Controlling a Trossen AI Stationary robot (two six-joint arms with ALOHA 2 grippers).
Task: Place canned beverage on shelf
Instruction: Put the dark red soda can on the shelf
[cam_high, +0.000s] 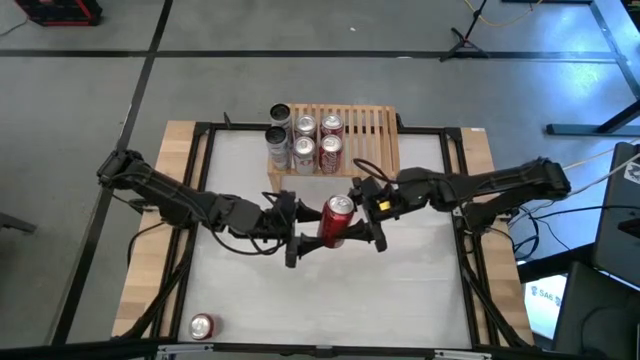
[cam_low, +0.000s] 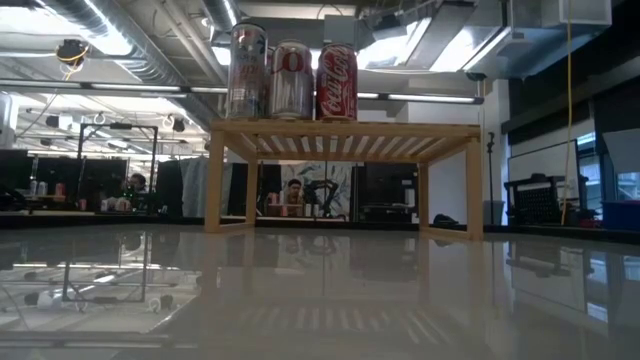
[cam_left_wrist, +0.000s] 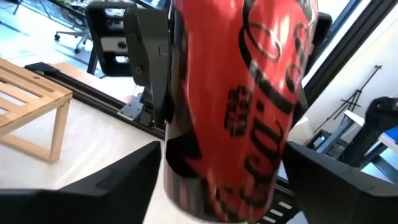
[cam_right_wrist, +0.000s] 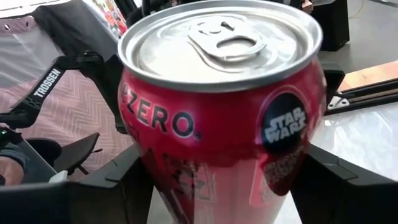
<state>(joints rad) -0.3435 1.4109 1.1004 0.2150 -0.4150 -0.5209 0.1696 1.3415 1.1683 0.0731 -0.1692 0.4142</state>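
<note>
Your red can (cam_high: 337, 220) hangs above mid-counter (cam_high: 400, 290), between both grippers: the right gripper (cam_high: 362, 222) has its fingers clamped on the can's sides, while the left gripper (cam_high: 298, 232) stands wide around it, about to take it. The can tilts, top toward the shelf (cam_high: 365, 135), which lies just beyond; its free slats are on the right arm's side.

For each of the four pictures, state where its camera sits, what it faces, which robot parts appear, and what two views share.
High: overhead, facing down; both arms, red can between left gripper and right gripper.
Low: table height, facing the shelf; no robot.
Left wrist: on left arm, facing the can; own fingers.
Right wrist: on right arm, facing the can top; own fingers.
Shared: both wrist views show the can.
</note>
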